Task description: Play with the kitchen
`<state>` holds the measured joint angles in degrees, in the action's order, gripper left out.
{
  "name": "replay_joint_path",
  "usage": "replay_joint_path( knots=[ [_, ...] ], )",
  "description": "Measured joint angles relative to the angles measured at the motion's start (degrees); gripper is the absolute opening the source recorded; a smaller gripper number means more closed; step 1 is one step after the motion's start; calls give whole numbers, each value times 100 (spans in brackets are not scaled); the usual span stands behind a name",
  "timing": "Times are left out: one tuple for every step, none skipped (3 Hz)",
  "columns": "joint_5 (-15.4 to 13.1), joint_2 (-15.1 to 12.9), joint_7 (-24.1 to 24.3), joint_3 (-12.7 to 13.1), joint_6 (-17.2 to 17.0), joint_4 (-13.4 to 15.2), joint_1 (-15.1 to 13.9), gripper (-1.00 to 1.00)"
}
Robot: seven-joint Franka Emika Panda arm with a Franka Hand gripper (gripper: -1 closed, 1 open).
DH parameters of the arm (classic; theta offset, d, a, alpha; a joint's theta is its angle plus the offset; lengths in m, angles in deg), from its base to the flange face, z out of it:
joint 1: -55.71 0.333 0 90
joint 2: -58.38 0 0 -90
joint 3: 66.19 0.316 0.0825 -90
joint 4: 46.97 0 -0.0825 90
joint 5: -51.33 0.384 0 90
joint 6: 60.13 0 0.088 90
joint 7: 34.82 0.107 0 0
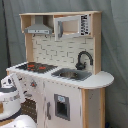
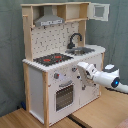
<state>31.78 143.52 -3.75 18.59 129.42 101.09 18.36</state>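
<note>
Kitchen [image 2: 55, 75] stands upright, oven door [image 2: 64, 96] facing the arm [image 2: 102, 76]; fingers are open.

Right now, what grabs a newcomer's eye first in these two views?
The tall toy play kitchen of pale wood and white panels fills both exterior views. On its counter sit the red-ringed black hob and, beside it, the steel sink with a black faucet. In the second exterior view, the white arm's gripper is at the kitchen's front panel.

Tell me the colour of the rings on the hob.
Red rings on a black hob, clearest in the second exterior view.
</note>
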Motion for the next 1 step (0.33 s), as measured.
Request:
replay_joint_path(
  knots=[
    [-2, -1, -422, -1, -385, 26, 180, 100]
  ],
)
